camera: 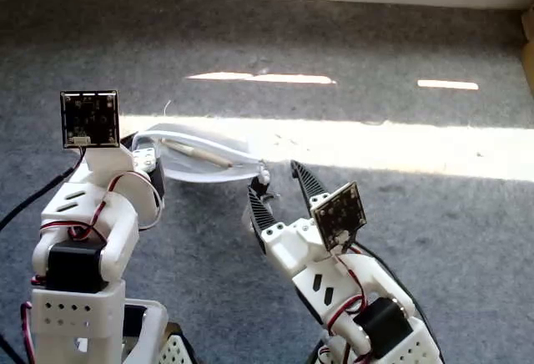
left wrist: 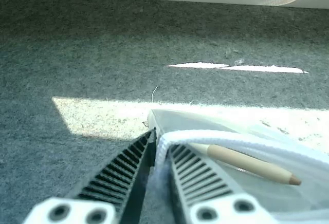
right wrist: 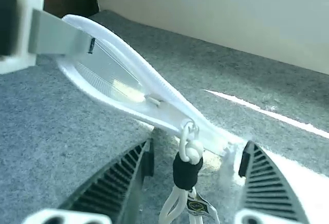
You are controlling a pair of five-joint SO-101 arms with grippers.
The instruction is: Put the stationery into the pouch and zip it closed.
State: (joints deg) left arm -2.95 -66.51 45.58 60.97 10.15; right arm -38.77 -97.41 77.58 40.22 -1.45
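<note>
The left end effector is clamping one end of the pouch at centre-left, while the right end effector is gaping around the zipper pull. The pouch is looking light and floppy (pencil inside), so that pull is likely the best grip.

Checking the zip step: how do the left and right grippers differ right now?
The left gripper is shut on one end of the pouch; the right gripper is open. The left holds the pouch; the right's jaws straddle the zipper pull without gripping it. Both have black ribbed jaws at the pouch's ends.
</note>
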